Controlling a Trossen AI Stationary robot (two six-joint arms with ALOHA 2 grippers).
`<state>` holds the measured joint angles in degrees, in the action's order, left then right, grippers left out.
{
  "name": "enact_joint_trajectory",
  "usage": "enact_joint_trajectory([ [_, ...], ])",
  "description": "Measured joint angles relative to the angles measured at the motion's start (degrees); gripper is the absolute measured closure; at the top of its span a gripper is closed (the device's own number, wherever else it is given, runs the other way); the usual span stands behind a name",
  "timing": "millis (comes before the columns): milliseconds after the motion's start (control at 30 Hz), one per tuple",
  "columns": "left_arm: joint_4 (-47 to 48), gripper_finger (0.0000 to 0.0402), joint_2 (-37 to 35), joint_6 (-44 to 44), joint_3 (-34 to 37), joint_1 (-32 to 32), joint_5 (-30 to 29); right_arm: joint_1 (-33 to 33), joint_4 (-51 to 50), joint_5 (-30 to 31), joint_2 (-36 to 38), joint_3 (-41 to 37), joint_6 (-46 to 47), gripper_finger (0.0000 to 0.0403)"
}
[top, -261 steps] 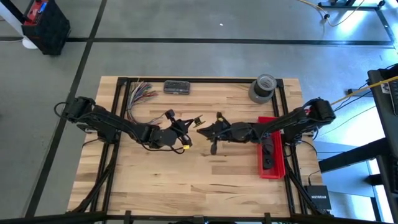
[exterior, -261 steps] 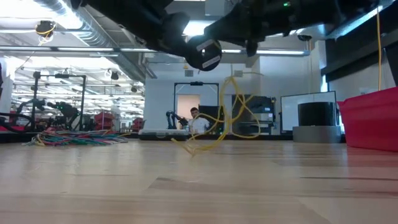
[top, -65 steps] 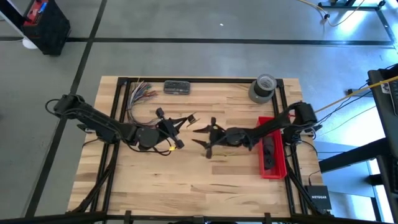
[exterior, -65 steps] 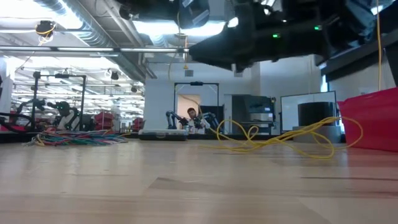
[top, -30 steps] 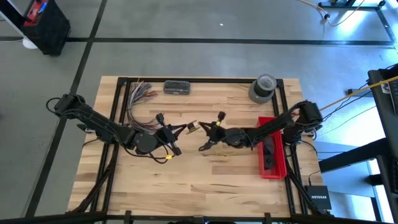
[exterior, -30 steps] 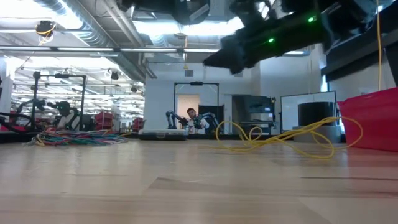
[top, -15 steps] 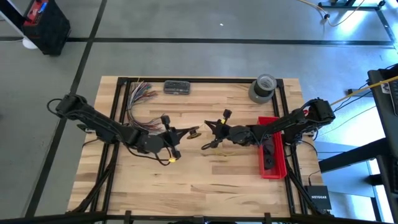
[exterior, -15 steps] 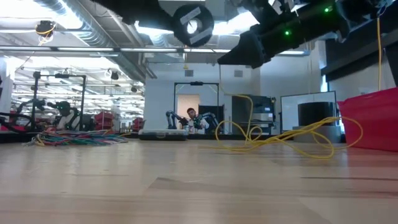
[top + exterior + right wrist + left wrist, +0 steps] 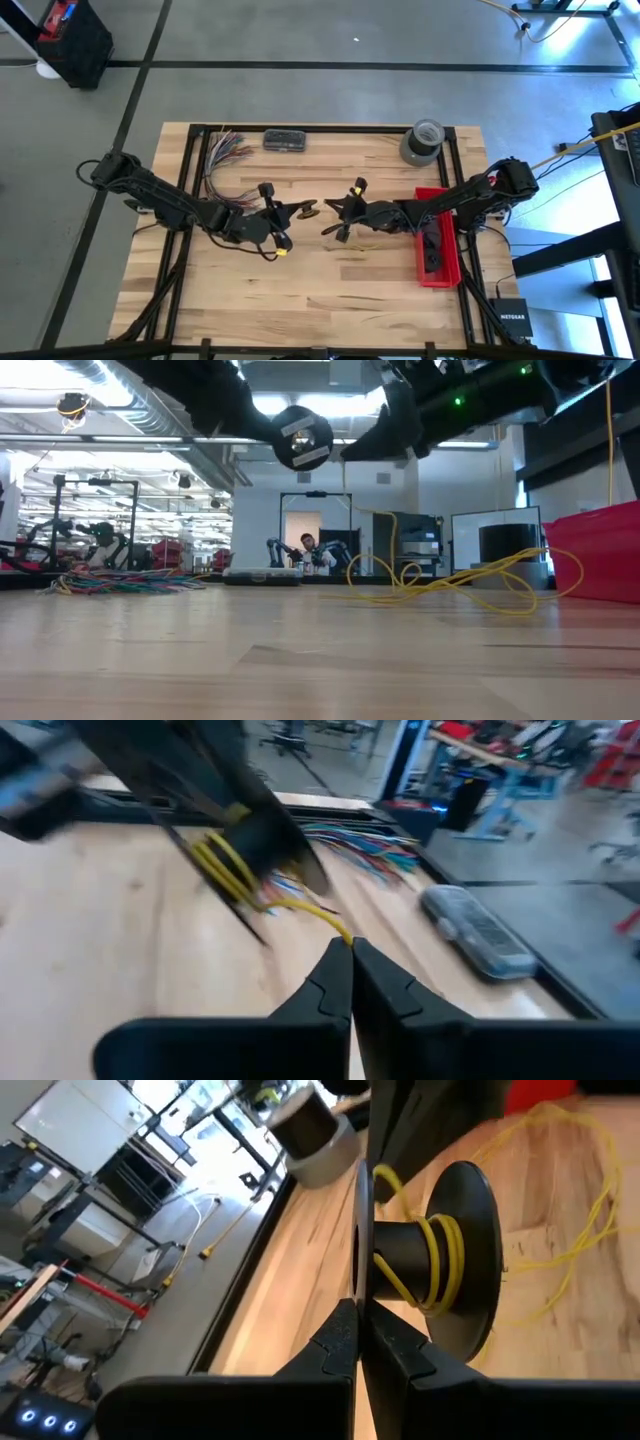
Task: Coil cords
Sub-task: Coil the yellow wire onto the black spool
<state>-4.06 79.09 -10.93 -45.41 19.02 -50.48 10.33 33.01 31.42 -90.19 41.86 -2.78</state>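
Left wrist cam shows what overhead can't: left tool pinched shut on a spool wrapped in cord; right tool clamps that cord beside it.

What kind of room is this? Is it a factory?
Probably a robotics lab or workshop, not a home: bare ceiling ducts, racks of equipment, another robot arm in the background, and a wooden workbench with wire bundles.
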Motion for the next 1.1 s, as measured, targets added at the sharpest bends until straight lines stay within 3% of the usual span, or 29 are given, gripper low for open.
enact_joint_trajectory([
  [333, 5.0, 0.0402, 0.0, 5.4, 0.0, -2.4, -0.1, 0.0, -7.9, -5.6, 0.0, 6.2, 2.5, 0.0398],
  [1100, 5.1, 0.0402, 0.0, 9.9, 0.0, -5.3, 0.3, -0.6, -5.5, -7.2, -0.2, 6.6, 5.0, 0.0397],
])
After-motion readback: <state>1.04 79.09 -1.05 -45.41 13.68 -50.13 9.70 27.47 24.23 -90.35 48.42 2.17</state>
